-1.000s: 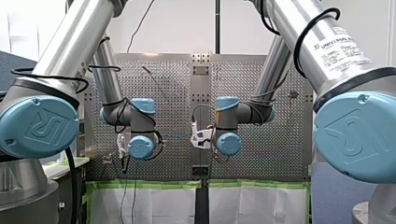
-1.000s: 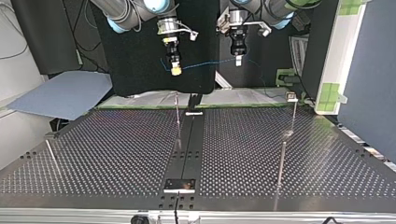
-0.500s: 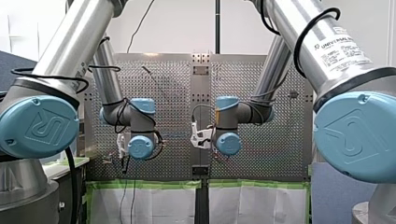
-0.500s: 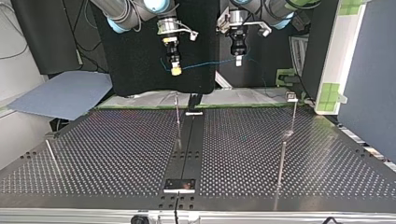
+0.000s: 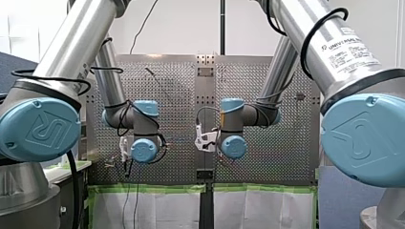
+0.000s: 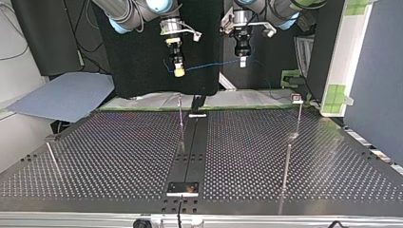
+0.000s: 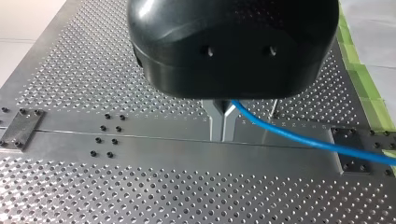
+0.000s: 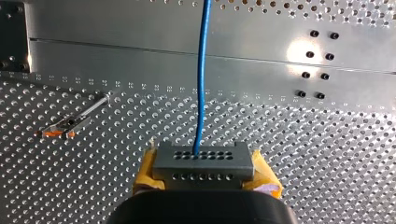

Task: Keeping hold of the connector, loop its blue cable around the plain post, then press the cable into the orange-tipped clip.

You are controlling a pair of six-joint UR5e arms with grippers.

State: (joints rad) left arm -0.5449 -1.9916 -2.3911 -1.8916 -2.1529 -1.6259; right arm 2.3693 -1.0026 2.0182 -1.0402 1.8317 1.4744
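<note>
In the top view, a slim post (image 6: 52,160) leans near the left edge of the counter (image 6: 119,156). Further right, above the counter's far edge, my right gripper (image 6: 179,72) hangs with its yellow pads pointing down. The right wrist view shows its fingers (image 8: 145,171) clamped on the grey connector (image 8: 203,161), one yellow pad against each end. The blue cable (image 6: 209,65) leaves the connector's upper row of holes and runs straight ahead of the gripper over the perforated plate. The orange-tipped clip (image 8: 65,126) stands off to one side of that gripper, well apart from the cable.

Back in the top view, the cable spans nearly level between the two grippers. A thin middle post (image 6: 181,124) rises from the counter below that span, clear of the cable. To the right, my left gripper (image 6: 243,61) also points down. In the left wrist view, its metal fingers (image 7: 217,123) are pressed together. The cable emerges from between them near their roots and trails away to one side above the plate. Past this gripper, the cable droops toward the counter's far right corner. There stand a post with a small blocky head (image 6: 299,116) and a nearer post (image 6: 285,166). I cannot tell from this view which post carries the orange tips.
</note>
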